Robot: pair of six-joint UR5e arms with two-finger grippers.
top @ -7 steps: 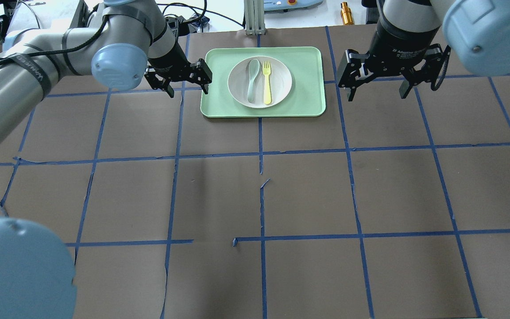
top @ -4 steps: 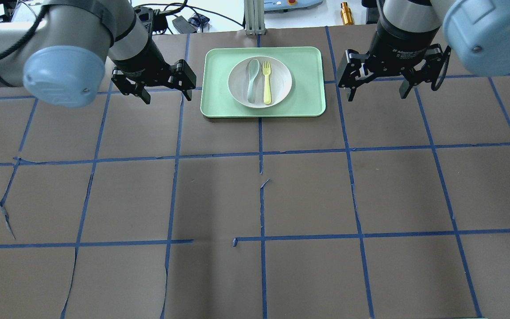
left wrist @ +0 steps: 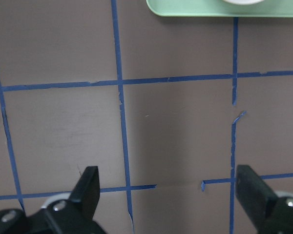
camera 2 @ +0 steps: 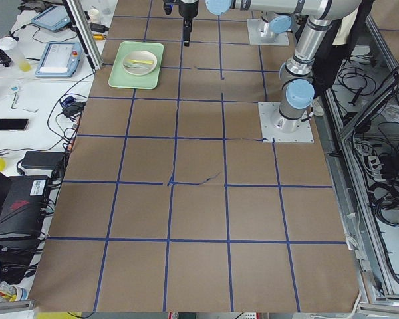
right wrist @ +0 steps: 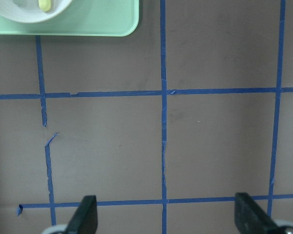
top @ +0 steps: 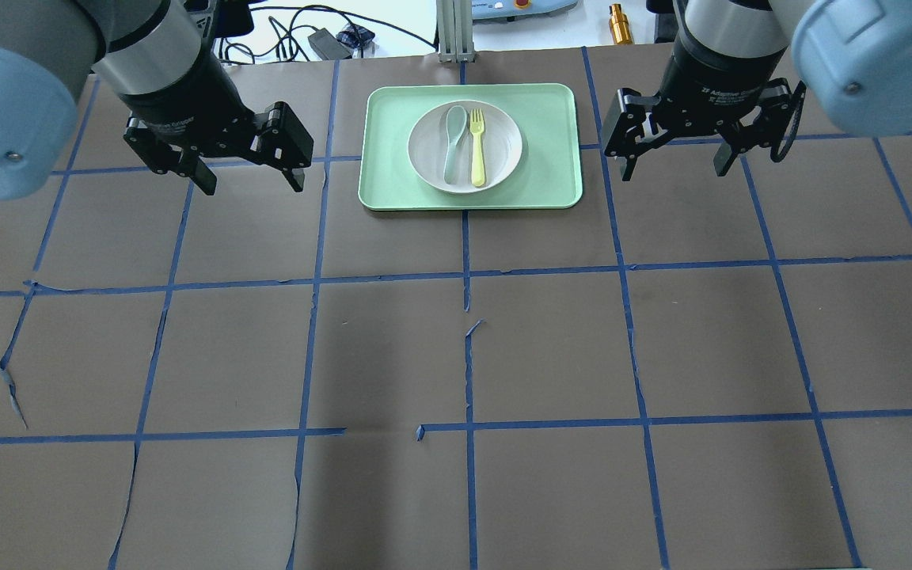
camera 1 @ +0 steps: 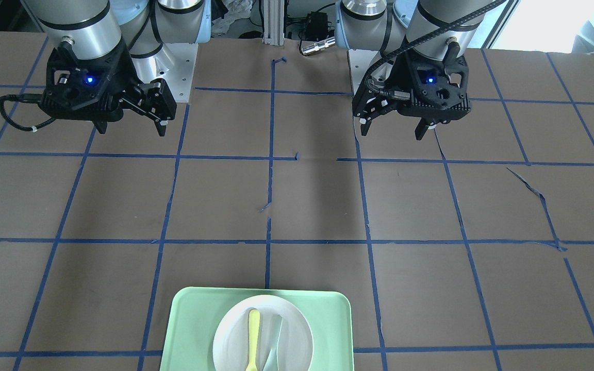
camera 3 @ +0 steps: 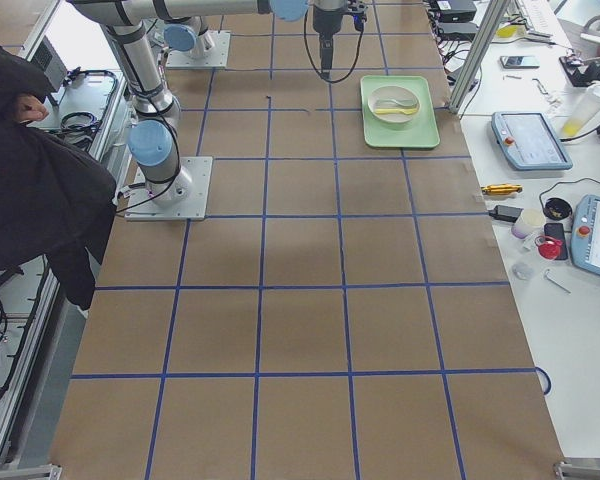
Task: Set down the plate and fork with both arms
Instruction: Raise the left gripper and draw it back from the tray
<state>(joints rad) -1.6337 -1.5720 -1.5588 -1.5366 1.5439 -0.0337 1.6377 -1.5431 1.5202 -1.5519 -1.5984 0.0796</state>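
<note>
The round white plate (top: 503,146) lies on the mint-green tray (top: 555,170) at the far middle of the table. The pale-yellow fork (top: 477,150) lies on the plate, beside a grey-green spoon (top: 452,146). My left gripper (top: 252,186) is open and empty, hanging above the table left of the tray. My right gripper (top: 674,174) is open and empty, right of the tray. In the front-facing view the plate (camera 1: 294,327) and fork (camera 1: 253,332) are at the bottom, the left gripper (camera 1: 392,134) at right, the right gripper (camera 1: 131,130) at left.
The table is brown paper with a blue tape grid. The left wrist view shows the tray's near edge (left wrist: 210,9) at the top. The right wrist view shows the tray corner (right wrist: 97,27) and plate rim (right wrist: 19,17). Cables and devices lie beyond the far edge.
My left arm has swung to the left, carrying its open gripper away from the tray's edge. The right arm, plate, fork and spoon have not moved.
</note>
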